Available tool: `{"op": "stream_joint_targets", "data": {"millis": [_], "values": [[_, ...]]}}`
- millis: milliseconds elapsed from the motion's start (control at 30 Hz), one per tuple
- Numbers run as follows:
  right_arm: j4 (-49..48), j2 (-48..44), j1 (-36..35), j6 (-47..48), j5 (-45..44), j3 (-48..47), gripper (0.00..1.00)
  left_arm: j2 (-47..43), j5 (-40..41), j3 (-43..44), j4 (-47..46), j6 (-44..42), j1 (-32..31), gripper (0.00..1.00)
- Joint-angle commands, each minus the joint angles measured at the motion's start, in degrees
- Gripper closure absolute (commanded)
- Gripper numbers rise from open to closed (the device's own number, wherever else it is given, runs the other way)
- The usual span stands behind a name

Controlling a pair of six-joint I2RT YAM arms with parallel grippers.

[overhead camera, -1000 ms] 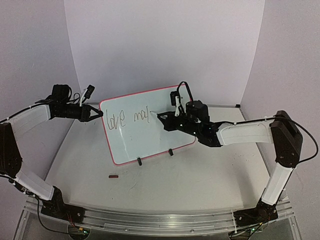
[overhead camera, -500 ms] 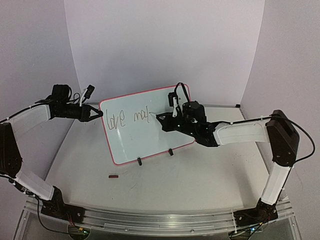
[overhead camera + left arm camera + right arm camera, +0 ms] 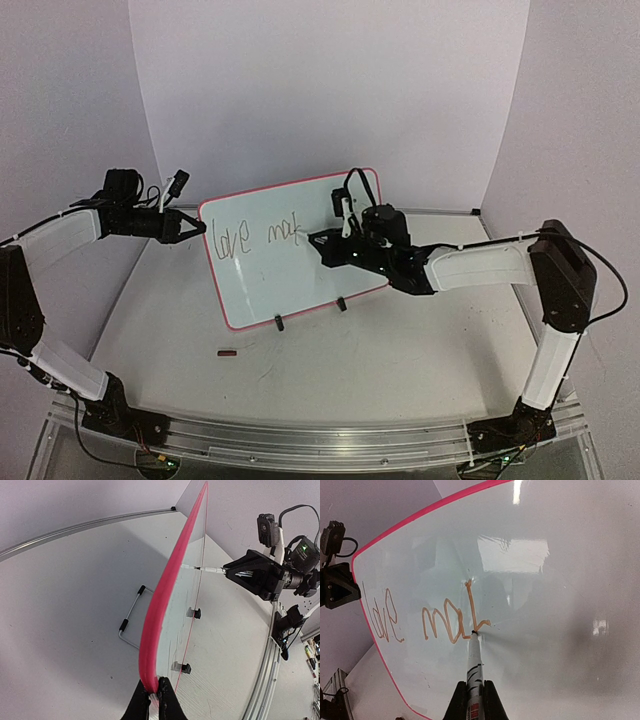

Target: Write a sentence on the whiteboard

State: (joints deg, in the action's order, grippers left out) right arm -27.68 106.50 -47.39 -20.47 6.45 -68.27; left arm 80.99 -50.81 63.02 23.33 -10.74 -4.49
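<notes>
Marker [image 3: 474, 661] tip on sentence [image 3: 440, 624] "love mak", 3 o'clock end | right gripper [image 3: 474, 692] pinching it | left gripper [image 3: 154, 694] clamping whiteboard [image 3: 300, 275], 10 o'clock corner

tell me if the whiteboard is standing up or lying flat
Standing up: the whiteboard rests on two black clip feet, its side edge pinched by the left gripper.

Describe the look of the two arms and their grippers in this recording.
Both the left arm and right arm have white shell links joined by black joints and black elbow housings. The left gripper and right gripper are black, tapering to pointed two-finger tips. A thin black cable loops above the right wrist, and a small green light glows there. No markings are legible.
</notes>
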Motion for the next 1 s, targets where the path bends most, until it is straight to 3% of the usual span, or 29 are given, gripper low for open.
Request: {"op": "stream_joint_targets", "data": {"millis": [0,367,667,967], "values": [[0.92,0.39,-0.03,-0.54,-4.7,-0.21,1.0,0.84,2.91,1.75,1.63,-2.8,-0.12,1.0],[0.42,-2.18,-0.01,-1.22,-8.8,3.8,1.0,0.92,2.9,1.76,1.61,-2.8,-0.16,1.0],[-6.26,-5.84,0.0,-0.22,-2.41,7.25,1.0,1.02,2.98,1.76,1.62,-2.85,-0.12,1.0],[-6.94,-4.48,0.02,0.57,-3.41,5.39,1.0,0.87,2.97,1.7,1.64,-2.78,-0.12,1.0]]}}
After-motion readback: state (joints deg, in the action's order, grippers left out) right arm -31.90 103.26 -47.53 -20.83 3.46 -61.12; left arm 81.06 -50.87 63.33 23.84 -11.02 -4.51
